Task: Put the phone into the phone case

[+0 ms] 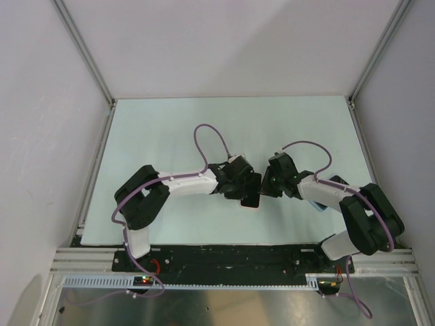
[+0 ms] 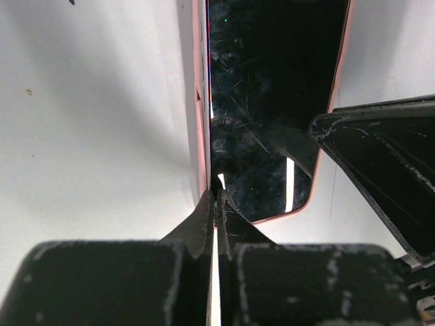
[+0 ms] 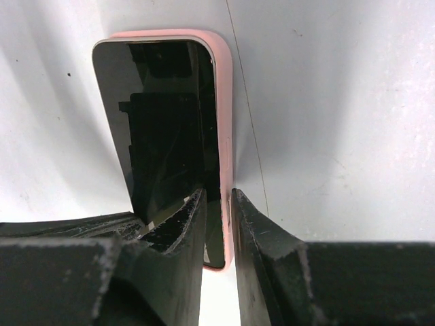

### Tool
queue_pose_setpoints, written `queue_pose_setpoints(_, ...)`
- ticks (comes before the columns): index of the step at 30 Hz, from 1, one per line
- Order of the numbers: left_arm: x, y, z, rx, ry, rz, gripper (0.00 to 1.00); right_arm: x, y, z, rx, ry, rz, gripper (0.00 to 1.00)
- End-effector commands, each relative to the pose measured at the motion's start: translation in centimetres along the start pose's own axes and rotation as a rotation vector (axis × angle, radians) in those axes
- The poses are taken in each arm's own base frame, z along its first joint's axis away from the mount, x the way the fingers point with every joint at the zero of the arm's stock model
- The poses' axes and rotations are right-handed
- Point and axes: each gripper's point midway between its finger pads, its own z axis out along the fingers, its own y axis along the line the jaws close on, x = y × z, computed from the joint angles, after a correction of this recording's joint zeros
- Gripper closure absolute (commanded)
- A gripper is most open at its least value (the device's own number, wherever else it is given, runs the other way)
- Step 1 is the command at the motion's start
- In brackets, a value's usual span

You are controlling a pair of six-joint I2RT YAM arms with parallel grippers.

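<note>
Mid-desk, slightly toward the near edge, both arms meet over one spot. The pale mint-white flat desk (image 1: 170, 136) carries everything.

The left black-and-white jointed arm (image 1: 183, 182) reaches in from the left, and the right black-and-white jointed arm (image 1: 333, 191) from the right. Each has a looping purple cable (image 1: 211, 139) arching over its wrist.

The pink rounded-corner phone case (image 3: 225, 102) lies flat on the desk between the two hands. The black glass-faced phone (image 3: 163, 136) sits inside it, screen up.
- Right wrist view: the pink rim wraps the far short end and one long side.
- Left wrist view: the rim shows on both long sides and around a near corner.
- Can't tell whether the phone is fully seated. The glass is scuffed and throws reflections.

Left hand (image 2: 216, 200):
- The fingers are clenched almost together, with only a thin bright slit between them.
- The tips are right at the case's long edge, where the pink rim runs into them.
- Can't tell whether anything is actually pinched.

Right hand (image 3: 219, 202):
- It is straddling the opposite long edge of the pink phone case, and the gap is narrow.
- One finger is down on the glass, and the other is outside the pink rim, with the edge between them.
- One of its fingers (image 2: 380, 163) also shows in the left wrist view, lying over the corner of the screen.

The hands face each other across the phone, close together but not touching.
</note>
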Motion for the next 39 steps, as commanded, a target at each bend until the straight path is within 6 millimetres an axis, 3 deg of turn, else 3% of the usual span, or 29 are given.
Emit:
queue_pose_setpoints(1, 6.0, 4.1, 5.2, -0.144, 0.106, 0.036, 1.00, -0.6, 0.4, 0.1, -0.004, -0.038, -0.018, 0.74)
queue_pose_setpoints(7, 6.8, 5.3, 6.0, -0.192, 0.109, 0.056, 1.00, -2.3, 0.8, -0.7, 0.009, -0.090, -0.053, 0.73)
queue_pose_setpoints(15, 6.1, 5.5, 5.4, -0.198, 0.077, 0.090, 1.00, -8.5, 2.8, -2.6, 0.012, -0.228, -0.094, 0.70)
queue_pose_setpoints(18, 5.5, 5.0, 5.2, -0.180, 0.067, 0.108, 1.00, -10.7, 3.2, -1.7, 0.018, -0.252, -0.114, 0.69)
queue_pose_setpoints(23, 4.8, 4.7, 4.6, -0.159, 0.065, 0.136, 1.00, -12.4, 3.3, 1.2, 0.022, -0.231, -0.146, 0.69)
queue_pose_setpoints(30, 4.2, 5.4, 4.1, -0.157, 0.074, 0.150, 1.00, -11.5, 3.0, 4.1, 0.036, -0.149, -0.154, 0.70)
queue_pose_setpoints(39, 2.1, 5.6, 3.3, -0.149, 0.060, 0.153, 1.00, -8.3, 2.0, 3.8, 0.106, -0.093, -0.156, 0.72)
